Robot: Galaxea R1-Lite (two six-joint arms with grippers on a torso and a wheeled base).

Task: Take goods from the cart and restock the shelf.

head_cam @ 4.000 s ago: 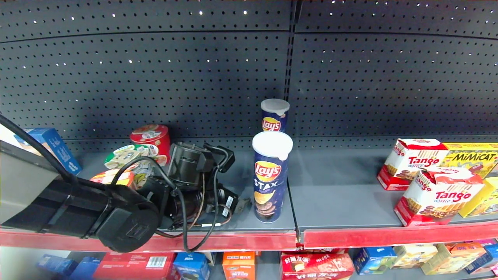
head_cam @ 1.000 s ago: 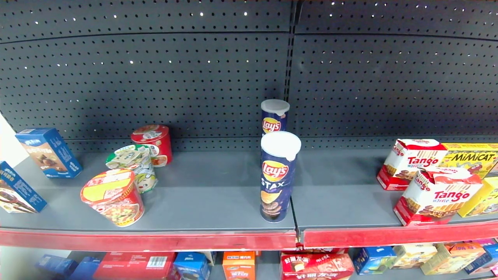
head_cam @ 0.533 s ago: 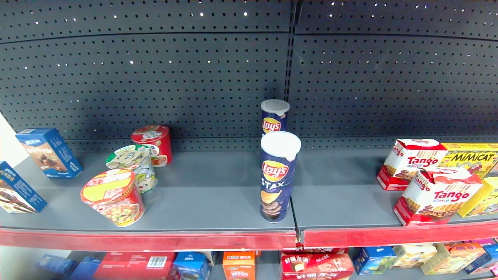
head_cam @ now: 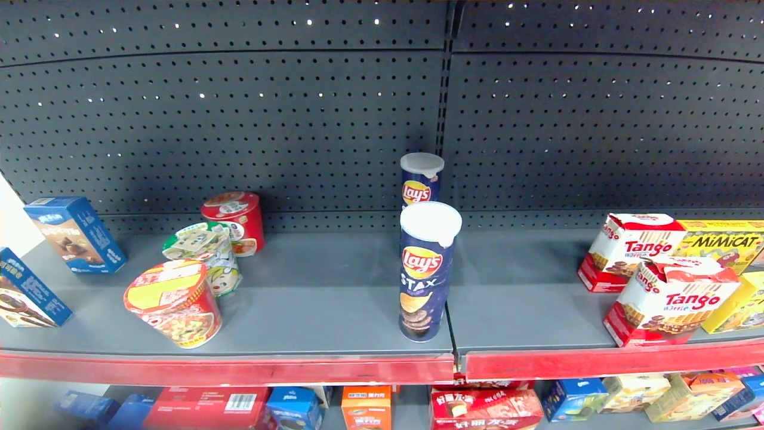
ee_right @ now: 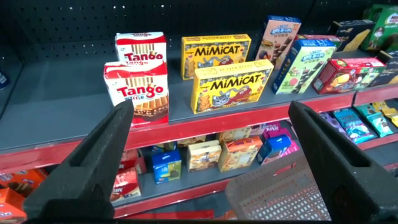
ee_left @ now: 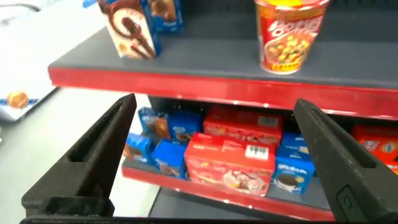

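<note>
Squarely in the middle of the head view, the front chip can stands upright on the grey shelf. Its long axis is vertical, its white lid is up and its printed face is turned to the camera. Its base sits near the red front lip. A second chip can stands upright directly behind it by the pegboard back, its lower part hidden by the first, so there are two cans in all.

Left of centre, three noodle cups run in a diagonal line. A red tub is at the back, a green-and-white cup in the middle and a red-and-yellow cup nearest the lip, and the front two lean. At the left edge stand two blue biscuit boxes. At the right edge are two red-and-white wafer boxes, one behind the other, with two yellow boxes beside them. Along the bottom of the frame, the lower shelf holds red, blue and orange boxes.

The left gripper hangs in front of the red lip with its fingers spread wide and nothing between them. The right gripper is likewise spread wide and empty, facing the wafer and yellow boxes. A grey mesh cart basket shows at the lower right of the right wrist view; what it holds cannot be told.
</note>
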